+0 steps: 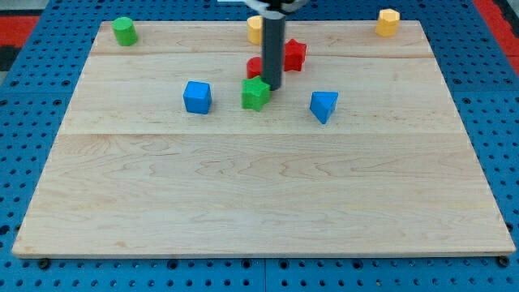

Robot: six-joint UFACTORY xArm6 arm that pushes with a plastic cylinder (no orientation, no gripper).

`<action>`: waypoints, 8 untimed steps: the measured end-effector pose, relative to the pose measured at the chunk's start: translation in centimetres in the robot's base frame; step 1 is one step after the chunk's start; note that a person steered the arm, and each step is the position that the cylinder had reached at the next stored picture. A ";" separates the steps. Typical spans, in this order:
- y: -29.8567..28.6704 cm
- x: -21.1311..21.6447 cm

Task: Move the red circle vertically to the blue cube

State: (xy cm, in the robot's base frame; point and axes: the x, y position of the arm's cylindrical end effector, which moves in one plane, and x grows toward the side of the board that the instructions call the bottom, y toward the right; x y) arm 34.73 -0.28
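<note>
Red circle [255, 66] half behind rod [272, 45]

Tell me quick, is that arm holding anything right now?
No pincer here: the arm ends in a plain rod, holding nothing.
My tip sits between the red circle and the green block, seemingly touching both.

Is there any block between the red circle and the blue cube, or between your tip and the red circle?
Nothing visible stands between my tip and the red circle, which shows just left of the rod, partly hidden by it. The green block sits just below the circle, beside the route toward the blue cube rather than squarely across it.
</note>
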 end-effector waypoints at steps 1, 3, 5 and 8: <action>-1.3 -2.1; -0.3 -6.9; 0.3 -8.5; -4.9 -8.6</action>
State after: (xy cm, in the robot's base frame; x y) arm 26.13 -5.18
